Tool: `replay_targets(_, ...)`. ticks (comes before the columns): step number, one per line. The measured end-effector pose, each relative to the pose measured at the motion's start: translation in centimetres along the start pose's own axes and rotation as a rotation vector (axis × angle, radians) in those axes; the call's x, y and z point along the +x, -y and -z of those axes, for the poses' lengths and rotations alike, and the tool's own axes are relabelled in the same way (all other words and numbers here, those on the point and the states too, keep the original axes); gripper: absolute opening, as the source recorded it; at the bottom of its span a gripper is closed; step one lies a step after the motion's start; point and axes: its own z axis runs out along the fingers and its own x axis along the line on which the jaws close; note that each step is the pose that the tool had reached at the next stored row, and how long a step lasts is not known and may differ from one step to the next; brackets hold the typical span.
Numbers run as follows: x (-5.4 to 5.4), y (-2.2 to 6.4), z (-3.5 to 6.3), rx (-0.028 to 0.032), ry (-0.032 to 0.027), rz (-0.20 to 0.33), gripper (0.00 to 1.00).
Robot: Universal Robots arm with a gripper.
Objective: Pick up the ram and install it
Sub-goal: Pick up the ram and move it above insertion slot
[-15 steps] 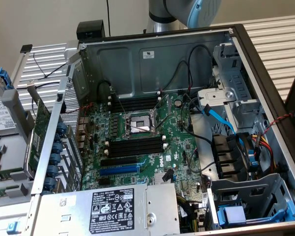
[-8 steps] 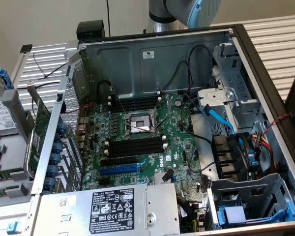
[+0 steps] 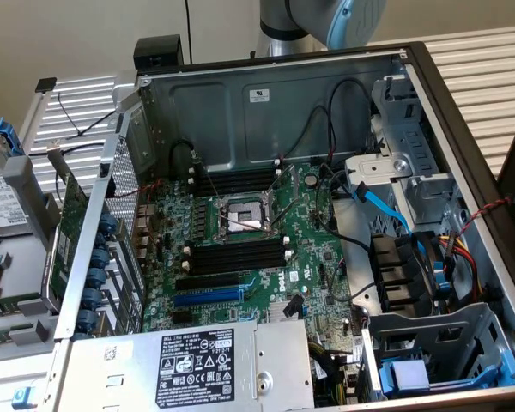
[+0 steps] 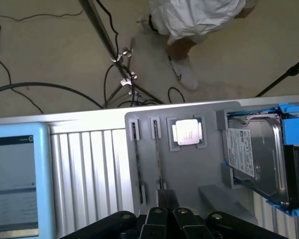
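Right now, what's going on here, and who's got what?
The arm's pincer is shut and sits over the grey parts tray, right at the end of a narrow slot holding a thin stick on edge, apparently the ram. Whether it grips it I cannot tell. The memory slots on the motherboard are empty, so nothing is installed yet. A person stands beyond the tray.

Your ribbed metal table (image 3: 485,64), open computer case (image 3: 266,103) standing directly on it, grey holder tray (image 4: 189,174) alongside, seating a processor chip (image 4: 188,132) and a hard drive (image 4: 254,159) in blue brackets, blue-framed screen (image 4: 15,184) lying just beside the tray.
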Motion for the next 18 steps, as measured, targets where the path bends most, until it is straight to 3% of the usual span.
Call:
replay_targets(5,0.01,0.01,-0.70,0.0002,-0.0002,0.000,0.11)
replay_targets(18,0.02,0.08,-0.98,0.0004,-0.0001,0.000,0.11)
